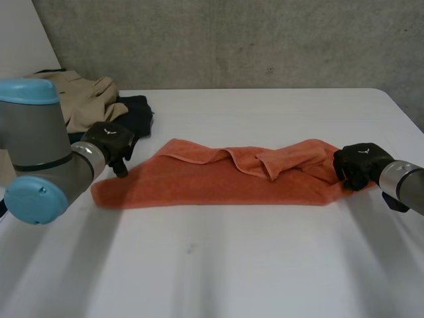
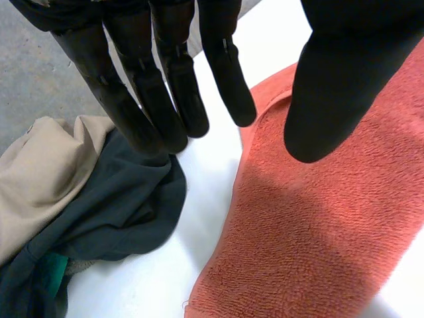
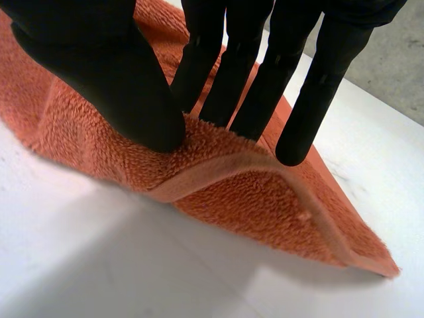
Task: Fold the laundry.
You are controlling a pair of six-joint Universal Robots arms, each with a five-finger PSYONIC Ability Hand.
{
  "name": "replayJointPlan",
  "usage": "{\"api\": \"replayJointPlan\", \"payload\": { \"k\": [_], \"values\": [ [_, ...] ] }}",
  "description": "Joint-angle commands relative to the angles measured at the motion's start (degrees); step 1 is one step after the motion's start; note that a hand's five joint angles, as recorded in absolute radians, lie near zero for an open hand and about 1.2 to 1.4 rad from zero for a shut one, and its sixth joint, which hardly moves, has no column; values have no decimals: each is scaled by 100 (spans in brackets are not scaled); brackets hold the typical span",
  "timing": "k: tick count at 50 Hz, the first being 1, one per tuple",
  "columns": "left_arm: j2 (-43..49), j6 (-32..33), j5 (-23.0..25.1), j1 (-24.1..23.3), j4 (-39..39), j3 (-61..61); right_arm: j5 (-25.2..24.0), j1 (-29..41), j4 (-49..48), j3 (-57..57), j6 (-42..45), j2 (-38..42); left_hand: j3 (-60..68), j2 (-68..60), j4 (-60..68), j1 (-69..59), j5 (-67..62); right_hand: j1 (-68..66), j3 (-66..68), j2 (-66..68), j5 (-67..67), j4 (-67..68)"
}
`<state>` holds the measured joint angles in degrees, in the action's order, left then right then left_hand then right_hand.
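Far left, at the table's [image 1: 232, 265] back corner, a tan garment [image 1: 83, 99] and a dark garment [image 1: 136, 114] lie heaped, just beside the towel's left end.

Your left hand [image 1: 109, 140] is at the far corner of that end, released. In its wrist view the fingers [image 2: 165, 106] run straight over the white strip between the dark garment and the towel. The thumb [image 2: 331, 99] stands apart above the terry, and nothing is held.

The towel [image 1: 212, 182] is orange and lies across the table's middle. Its long axis runs left to right, parallel to the near table edge. The left end is rounded and flat, and the near long edge is straight and flat. The far long edge is rumpled, with a flap turned over toward you right of centre.

Your right hand [image 1: 358, 165] is on the towel's right end, grasping it. In its wrist view the thumb presses the terry from one side and the fingers from the other, with a hemmed ridge raised between them. The outermost finger has its tip over the cloth. The end corner is raised off the table.

For room, you have a broad bare table in front of the towel along its whole length. There is a bare band behind it, right of the heap.
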<state>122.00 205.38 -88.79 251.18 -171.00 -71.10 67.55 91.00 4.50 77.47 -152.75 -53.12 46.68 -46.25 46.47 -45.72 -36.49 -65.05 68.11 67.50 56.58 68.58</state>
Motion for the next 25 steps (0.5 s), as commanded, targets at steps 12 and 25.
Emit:
{"api": "replayJointPlan", "payload": {
  "k": [12, 25],
  "values": [
    [34, 2, -192, 564, 550, -238, -58, 207, -467, 708, 430, -453, -2150, 2107, -2129, 2054, 2131, -1495, 1189, 1250, 1342, 1142],
    [667, 222, 134, 599, 217, -142, -67, 330, -573, 875, 579, -462, -1730, 1687, -1709, 1634, 1711, -1495, 1189, 1250, 1342, 1142]
  ]
}}
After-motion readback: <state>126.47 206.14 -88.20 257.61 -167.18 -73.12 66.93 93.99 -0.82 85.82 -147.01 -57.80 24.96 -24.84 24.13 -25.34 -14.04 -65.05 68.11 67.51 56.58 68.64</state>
